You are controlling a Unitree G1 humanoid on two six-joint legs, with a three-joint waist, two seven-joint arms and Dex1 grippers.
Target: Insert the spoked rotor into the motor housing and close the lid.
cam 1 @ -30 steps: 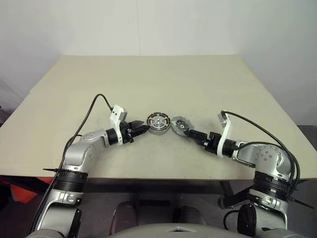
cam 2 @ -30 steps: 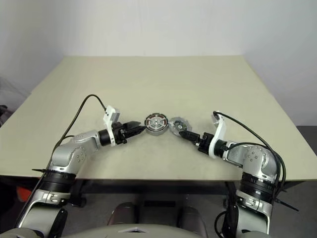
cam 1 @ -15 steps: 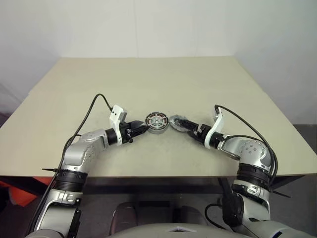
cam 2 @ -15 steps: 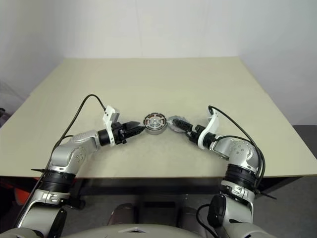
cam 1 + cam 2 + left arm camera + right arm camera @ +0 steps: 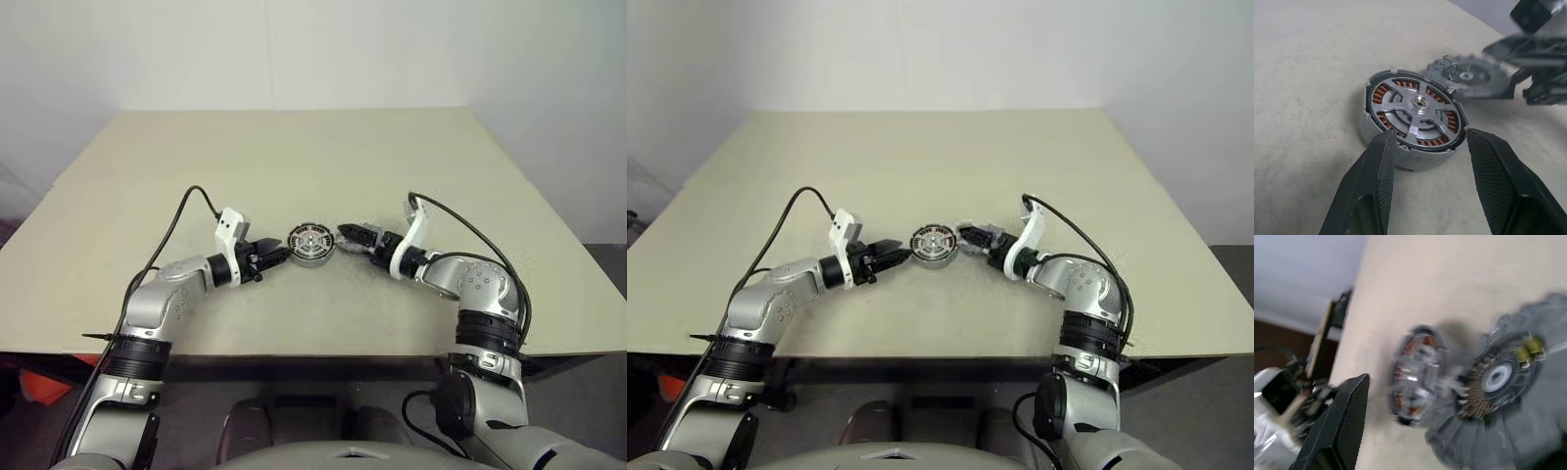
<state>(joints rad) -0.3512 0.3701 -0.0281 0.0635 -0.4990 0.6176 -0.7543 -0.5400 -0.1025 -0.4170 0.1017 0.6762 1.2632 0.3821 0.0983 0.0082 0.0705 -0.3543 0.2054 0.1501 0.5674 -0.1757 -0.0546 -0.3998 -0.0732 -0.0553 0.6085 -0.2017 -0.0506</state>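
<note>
Table (image 5: 294, 147): a pale beige top against a white wall, with the motor parts near its middle, between the two arms.

Housing (image 5: 1378, 134): a short round ring resting on the table, open face up. Copper-brown windings show in a circle inside its dark rim.

Rotor (image 5: 1418, 115): the silver spoked disc lies flat inside the housing, its hub in the centre, with the windings visible through the gaps between the spokes.

Lid (image 5: 1466, 78): a grey round cap just beside the housing, on the side away from the left gripper. It is tilted, so that its darker inside with a pale centre faces the wrist camera of the right arm (image 5: 1498, 377). Whether its edge touches the housing cannot be told.

Left gripper (image 5: 282, 254): level with the housing and pointing at it from the robot's left. Its two black fingers (image 5: 1376, 186) stand partly apart, one on each side of the ring's near edge. They sit close to the wall, but a firm grip cannot be told.

Right gripper (image 5: 351, 233): reaches in from the robot's right, its fingers spread wide, one of them at the lid.

Cable (image 5: 181, 211): a black lead loops from the left wrist back along the arm.
</note>
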